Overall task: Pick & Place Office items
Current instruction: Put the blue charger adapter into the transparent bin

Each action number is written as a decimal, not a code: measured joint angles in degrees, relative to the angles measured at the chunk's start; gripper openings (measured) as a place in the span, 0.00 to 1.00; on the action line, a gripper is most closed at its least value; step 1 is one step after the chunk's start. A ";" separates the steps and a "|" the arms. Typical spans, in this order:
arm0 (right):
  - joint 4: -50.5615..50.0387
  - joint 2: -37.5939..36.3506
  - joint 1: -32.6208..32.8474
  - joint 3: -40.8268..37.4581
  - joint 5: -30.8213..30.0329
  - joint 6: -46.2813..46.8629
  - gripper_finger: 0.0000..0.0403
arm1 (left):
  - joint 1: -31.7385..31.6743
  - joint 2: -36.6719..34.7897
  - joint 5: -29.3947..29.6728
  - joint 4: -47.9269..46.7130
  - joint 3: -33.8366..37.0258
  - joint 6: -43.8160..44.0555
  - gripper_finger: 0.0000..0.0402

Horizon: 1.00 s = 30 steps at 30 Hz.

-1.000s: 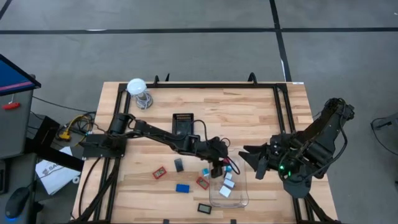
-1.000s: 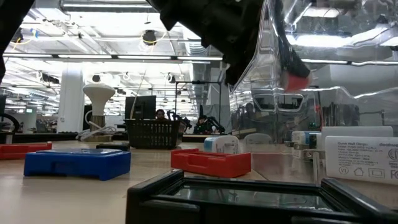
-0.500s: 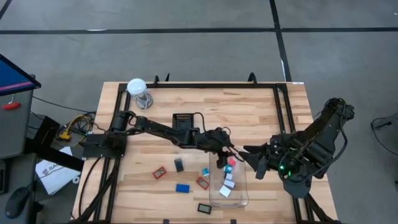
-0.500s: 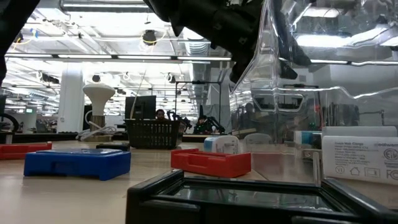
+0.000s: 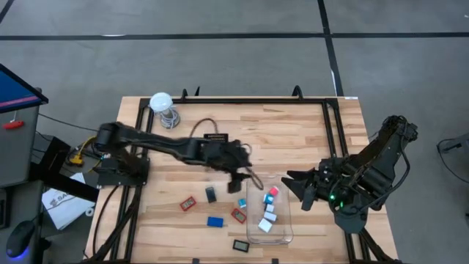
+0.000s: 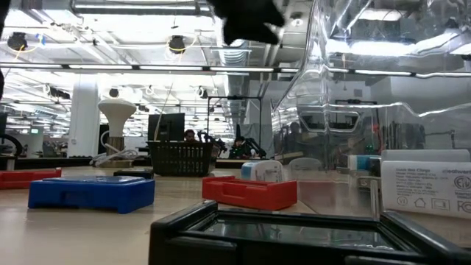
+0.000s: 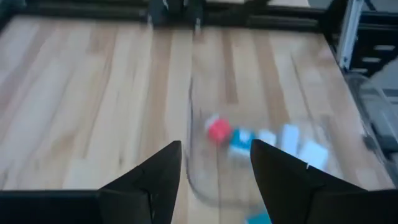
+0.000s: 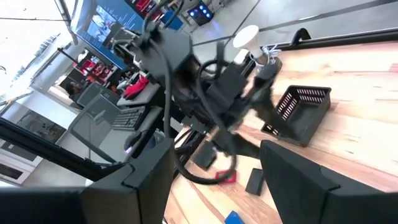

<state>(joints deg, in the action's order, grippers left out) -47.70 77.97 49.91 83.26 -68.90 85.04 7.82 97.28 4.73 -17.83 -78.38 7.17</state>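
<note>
Since our left pincer [image 5: 238, 178] hangs open and empty beside the clear box [image 5: 282, 233], where several office items [image 5: 268, 211] already lie, we should next aim squarely over one loose piece. The black item [image 5: 211, 194] nearby on the counter [image 5: 293, 132] suits; our right pincer [image 5: 297, 187] waits open.

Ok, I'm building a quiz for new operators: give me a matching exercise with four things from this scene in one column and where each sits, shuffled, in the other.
Things
A. blue rectangle
B. red-and-cyan piece
C. white ball on a wire coil
D. left pincer

Places (high view)
1. inside the clear plastic box
2. near the table's top left corner
3. on bare wood, left of the box
4. open, in the air near the box's upper left corner

Pairs: A-3, B-1, C-2, D-4
</note>
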 joint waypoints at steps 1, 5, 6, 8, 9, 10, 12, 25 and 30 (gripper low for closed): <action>0.01 0.00 0.00 0.00 0.00 -0.02 0.57 | 0.46 -2.02 0.04 -0.75 2.68 1.37 0.47; 0.14 0.00 0.00 0.00 -0.15 -0.03 0.57 | 3.82 -9.73 1.48 0.28 15.53 11.12 0.50; 0.26 0.00 0.05 0.00 -0.16 -0.03 0.57 | 5.33 -11.46 2.07 2.58 18.73 13.64 0.52; 0.24 0.00 0.35 0.00 -0.33 0.01 0.57 | 8.81 -14.36 4.00 7.96 25.32 18.45 0.56; 0.33 0.00 0.46 0.00 -0.50 -0.01 0.57 | 10.98 -15.09 5.74 12.64 28.10 20.06 0.58; 0.33 0.00 0.58 0.00 -0.57 0.01 0.57 | 12.82 -15.50 7.65 17.68 30.79 20.74 0.60; 0.40 0.00 0.72 0.00 -0.75 -0.01 0.57 | 15.88 -14.48 11.06 28.12 34.28 18.95 0.65; 1.53 0.00 0.74 0.00 -1.66 -0.01 0.57 | 14.25 6.58 15.11 50.54 35.81 14.07 0.89; 1.58 0.00 0.57 0.00 -1.66 0.38 0.57 | 14.27 10.61 13.95 53.86 34.85 12.12 0.94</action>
<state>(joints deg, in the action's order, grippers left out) -46.12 77.97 50.48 83.26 -70.57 85.42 22.09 107.89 18.68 36.04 -43.53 19.29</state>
